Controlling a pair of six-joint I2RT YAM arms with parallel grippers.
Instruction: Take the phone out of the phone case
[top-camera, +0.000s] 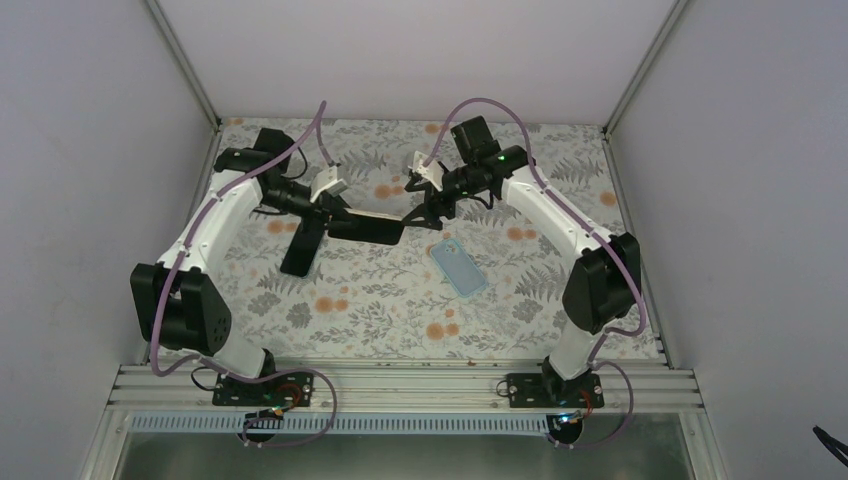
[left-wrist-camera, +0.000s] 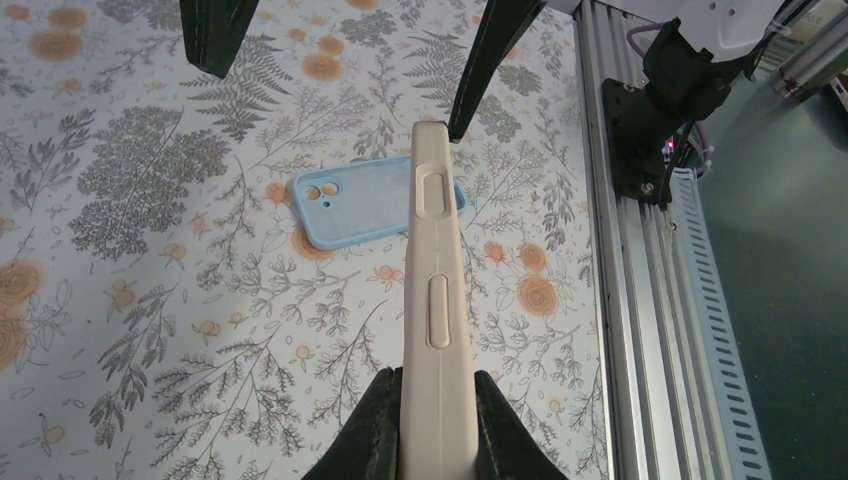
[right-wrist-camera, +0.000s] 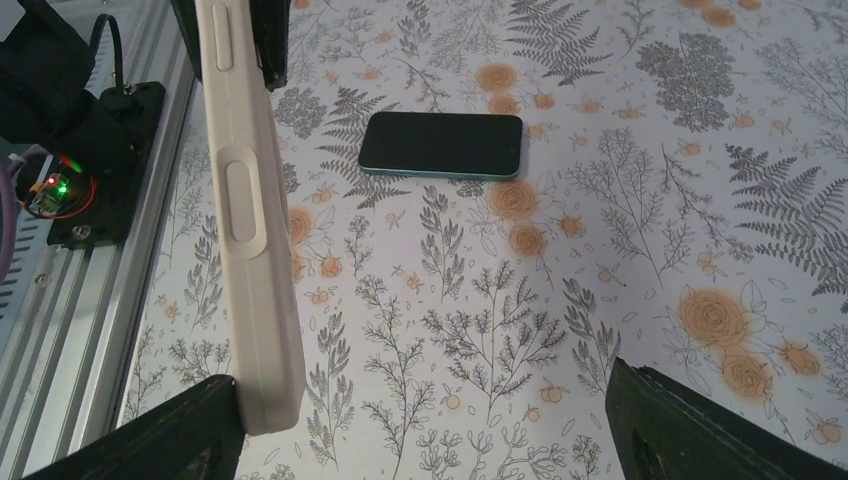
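My left gripper (left-wrist-camera: 437, 385) is shut on a cream phone case (left-wrist-camera: 437, 260), held edge-on above the table. In the top view (top-camera: 370, 228) the case's upper face looks black, like a phone screen. My right gripper (right-wrist-camera: 425, 400) is open wide at the case's far end. The cream case (right-wrist-camera: 250, 230) lies against its left finger (right-wrist-camera: 170, 435), and the right finger (right-wrist-camera: 700, 430) is well apart. In the top view the left gripper (top-camera: 335, 215) and right gripper (top-camera: 420, 205) face each other over the middle of the table.
A light blue empty case (top-camera: 459, 268) lies on the floral table, and shows in the left wrist view (left-wrist-camera: 375, 200). A bare black phone with a teal edge (top-camera: 303, 248) lies to the left, and shows in the right wrist view (right-wrist-camera: 441, 145). An aluminium rail (top-camera: 400, 385) runs along the near edge.
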